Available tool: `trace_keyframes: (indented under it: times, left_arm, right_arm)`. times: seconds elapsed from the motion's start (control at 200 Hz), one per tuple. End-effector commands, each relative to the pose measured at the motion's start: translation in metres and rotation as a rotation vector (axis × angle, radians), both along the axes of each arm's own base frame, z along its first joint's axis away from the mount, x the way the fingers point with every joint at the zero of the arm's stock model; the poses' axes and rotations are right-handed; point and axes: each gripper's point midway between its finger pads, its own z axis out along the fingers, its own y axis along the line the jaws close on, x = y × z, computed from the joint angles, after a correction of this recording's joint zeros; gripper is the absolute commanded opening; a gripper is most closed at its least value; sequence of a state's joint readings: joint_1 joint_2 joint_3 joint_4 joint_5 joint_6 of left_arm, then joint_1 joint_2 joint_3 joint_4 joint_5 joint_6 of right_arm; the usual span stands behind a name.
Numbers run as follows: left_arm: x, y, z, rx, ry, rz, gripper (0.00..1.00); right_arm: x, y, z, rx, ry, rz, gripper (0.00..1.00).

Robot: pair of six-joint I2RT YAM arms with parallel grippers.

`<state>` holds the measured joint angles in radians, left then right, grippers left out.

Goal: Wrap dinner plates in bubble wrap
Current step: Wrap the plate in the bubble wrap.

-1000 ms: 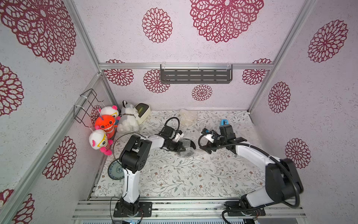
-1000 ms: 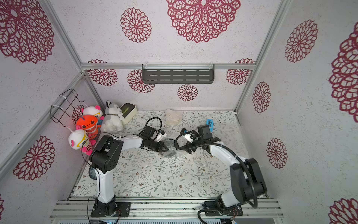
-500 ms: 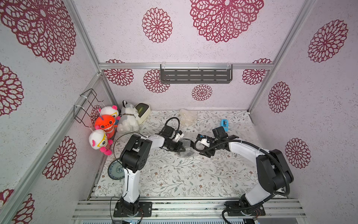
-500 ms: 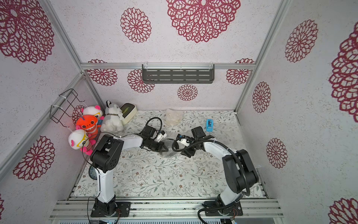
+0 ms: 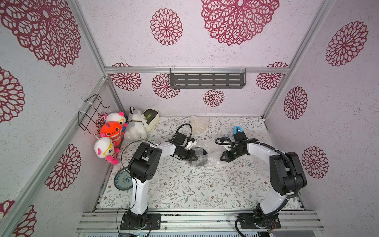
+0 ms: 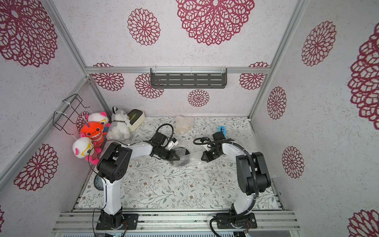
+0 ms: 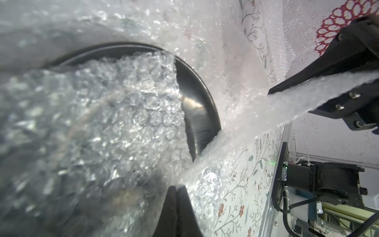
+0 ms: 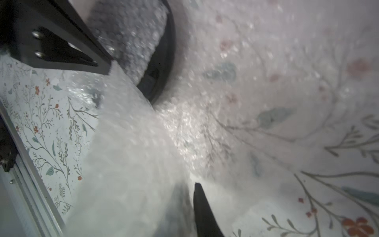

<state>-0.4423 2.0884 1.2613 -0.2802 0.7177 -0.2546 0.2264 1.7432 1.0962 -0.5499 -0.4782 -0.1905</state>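
Plastic bubble wrap (image 7: pixel 127 115) hides most of the black plate (image 7: pixel 194 96)

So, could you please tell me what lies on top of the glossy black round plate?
A folded flap of clear bubble wrap covers most of the glossy black round plate; only a crescent of rim shows. The covered centre cannot be seen.
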Motion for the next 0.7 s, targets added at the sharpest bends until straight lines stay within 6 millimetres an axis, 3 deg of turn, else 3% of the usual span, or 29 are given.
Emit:
trace_keyframes:
  times: [0.0, 0.035, 0.075, 0.105, 0.145, 0.19, 0.3, 0.39, 0.605, 0.691]
  left_arm:
    - [0.001, 0.013, -0.017, 0.055, 0.019, 0.015, 0.00]
    - [0.001, 0.013, -0.018, 0.057, 0.021, 0.018, 0.00]
    - [0.001, 0.014, -0.018, 0.061, 0.023, 0.019, 0.00]
    - [0.002, 0.014, -0.018, 0.066, 0.024, 0.025, 0.00]
    - [0.003, 0.014, -0.019, 0.071, 0.028, 0.032, 0.00]
    - [0.005, 0.016, -0.020, 0.085, 0.031, 0.046, 0.00]
    - [0.009, 0.015, -0.020, 0.088, 0.047, 0.071, 0.00]
    - [0.009, 0.015, -0.022, 0.087, 0.059, 0.075, 0.00]
    - [0.008, 0.016, -0.026, 0.104, 0.076, 0.085, 0.02]
    - [0.009, 0.017, -0.026, 0.112, 0.084, 0.098, 0.00]
  right_arm:
    - [0.002, -0.040, -0.005, -0.145, 0.086, -0.294, 0.27]
    - [0.006, -0.054, -0.003, -0.186, 0.062, -0.376, 0.33]
    - [0.010, -0.074, 0.002, -0.219, 0.018, -0.500, 0.53]
    - [0.011, -0.083, 0.006, -0.208, -0.011, -0.575, 0.58]
    - [0.008, -0.084, 0.010, -0.149, -0.037, -0.621, 0.60]
    - [0.006, -0.072, 0.020, -0.017, -0.075, -0.627, 0.62]
    - [-0.015, -0.031, 0.029, 0.280, -0.086, -0.527, 0.64]
    - [-0.020, -0.017, 0.021, 0.424, -0.049, -0.552, 0.64]
    - [0.023, 0.005, 0.016, 0.576, -0.103, -0.627, 0.62]
    - [0.046, 0.004, 0.008, 0.589, -0.117, -0.685, 0.51]
